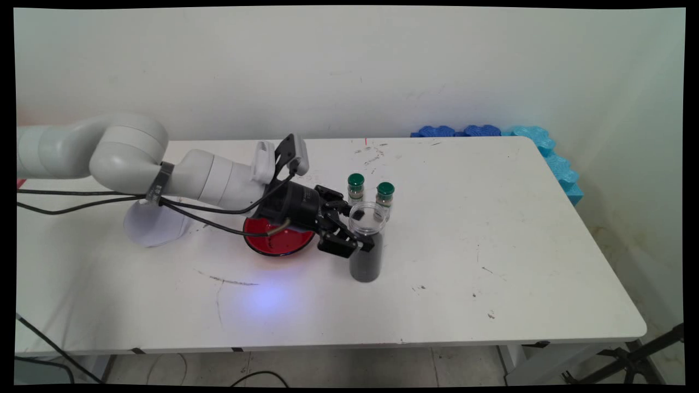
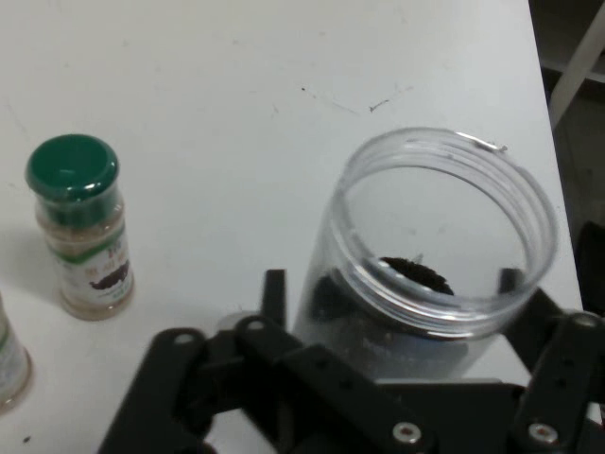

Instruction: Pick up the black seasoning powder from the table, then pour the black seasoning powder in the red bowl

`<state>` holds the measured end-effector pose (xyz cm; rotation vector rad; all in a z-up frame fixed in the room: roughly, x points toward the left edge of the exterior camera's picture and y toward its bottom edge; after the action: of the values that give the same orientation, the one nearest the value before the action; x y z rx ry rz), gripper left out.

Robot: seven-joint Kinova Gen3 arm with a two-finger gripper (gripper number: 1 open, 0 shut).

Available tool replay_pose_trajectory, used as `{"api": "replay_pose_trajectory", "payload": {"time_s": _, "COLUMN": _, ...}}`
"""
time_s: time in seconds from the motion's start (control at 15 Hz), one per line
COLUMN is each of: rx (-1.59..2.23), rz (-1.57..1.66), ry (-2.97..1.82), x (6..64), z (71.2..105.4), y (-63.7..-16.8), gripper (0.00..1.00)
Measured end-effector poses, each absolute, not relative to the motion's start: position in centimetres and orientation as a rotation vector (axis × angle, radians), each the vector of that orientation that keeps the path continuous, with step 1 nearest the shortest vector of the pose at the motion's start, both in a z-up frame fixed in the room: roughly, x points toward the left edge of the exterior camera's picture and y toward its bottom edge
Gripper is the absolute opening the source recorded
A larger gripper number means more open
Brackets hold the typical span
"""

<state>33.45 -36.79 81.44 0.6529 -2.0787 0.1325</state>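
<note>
A clear plastic jar (image 1: 366,245) with no lid stands on the white table (image 1: 491,229), holding dark grains in its lower part. My gripper (image 1: 356,229) reaches in from the left and is shut on the jar's upper body, one finger on each side. In the hand view the jar (image 2: 435,246) fills the middle, its open mouth facing the camera, and the gripper (image 2: 406,312) closes around it with black fingers (image 2: 274,295) against its walls. Two small spice bottles with green caps (image 1: 356,188) (image 1: 385,195) stand just behind the jar; one spice bottle (image 2: 80,227) shows at the left.
A red bowl (image 1: 278,241) sits under the wrist, left of the jar. A white paper piece (image 1: 153,225) lies further left beneath the arm and its cables. Blue foam pieces (image 1: 557,158) line the table's far right corner.
</note>
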Motion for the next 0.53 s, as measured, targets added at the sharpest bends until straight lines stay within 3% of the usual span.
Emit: {"api": "replay_pose_trajectory", "payload": {"time_s": 0.53, "rx": 0.626, "rz": 0.113, "ry": -2.083, "x": 33.37, "z": 82.24, "y": -36.47, "gripper": 0.00}}
